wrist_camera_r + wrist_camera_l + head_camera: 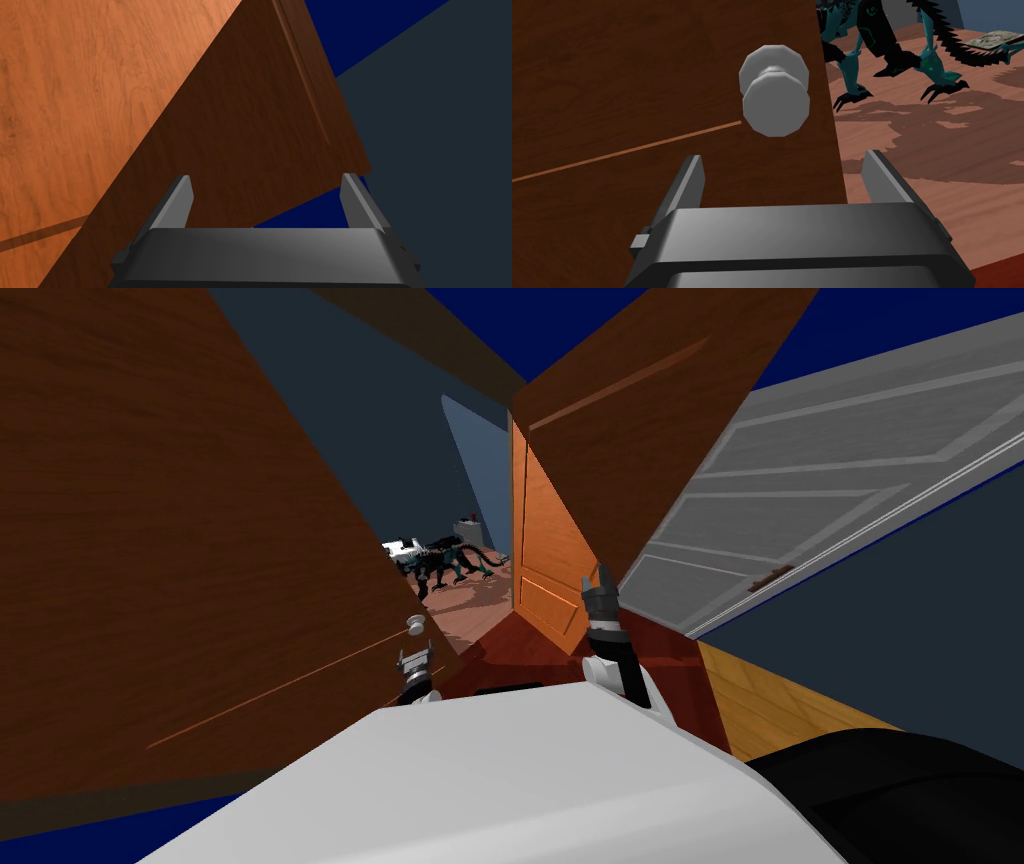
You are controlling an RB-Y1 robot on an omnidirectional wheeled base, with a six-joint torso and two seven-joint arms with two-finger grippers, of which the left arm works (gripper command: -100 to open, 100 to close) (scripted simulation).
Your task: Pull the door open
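Fingers of the left gripper stand wide apart, clasping nothing; just ahead of them, clear of both blades, sits the round light grey door knob; it is mounted on the dark brown wooden door, close to that door's free edge. Past the edge, a black-and-teal clawed creature figure stands on a reddish wooden floor. From the head camera the door fills the robot's left side, the knob just above the left gripper; the right gripper is raised beside an orange-brown wooden panel, blades spread, empty; a white panelled door lies further right.
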